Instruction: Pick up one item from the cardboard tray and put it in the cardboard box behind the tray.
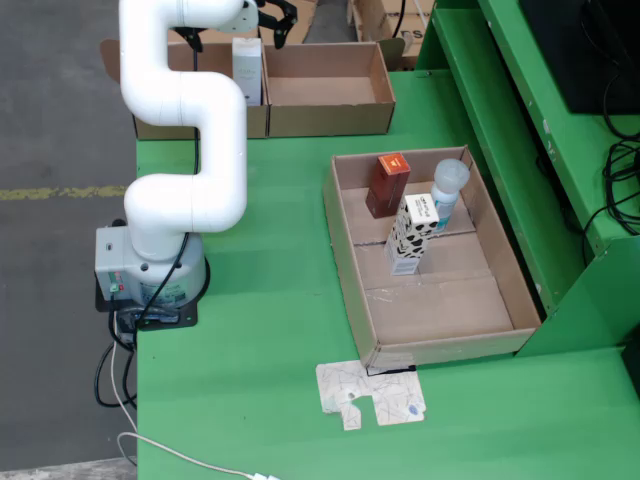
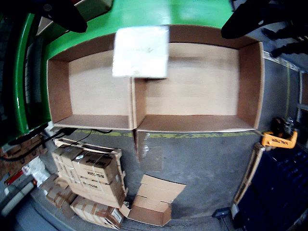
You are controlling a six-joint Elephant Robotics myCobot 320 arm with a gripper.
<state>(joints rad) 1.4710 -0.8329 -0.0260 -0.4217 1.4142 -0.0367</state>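
**Letting go of the white carton without knocking it over**

Starting at the front of the green bench [image 1: 260, 330] in the fixed view: there's a flattened scrap of printed card [image 1: 370, 395], then the cardboard tray [image 1: 345, 250]. It holds a brown carton [image 1: 388, 185], a black-and-white spotted carton [image 1: 410, 235] and a bottle [image 1: 448, 192] with a pale cap, all bunched at its far end.

The arm [image 1: 190, 150] reaches away to the back edge, where two open cardboard boxes sit side by side. The white carton [image 1: 247, 68] stands upright in the left-hand box [image 1: 150, 128], right up against the wall it shares with the right-hand box [image 1: 330, 118].

The gripper [image 1: 275, 20] hangs just above. In the wrist view the two dark fingers [image 2: 62, 14] are spread wide, one to each side of the carton's top, and neither looks to be touching it. So I'd say it's let go, or as good as.

My tips for finishing:
- Go straight up, no sideways drift.
- The carton is tall and narrow, so a clip on its top edge would likely tip it.
- Keep the fingers wide until they're well clear of the box walls.
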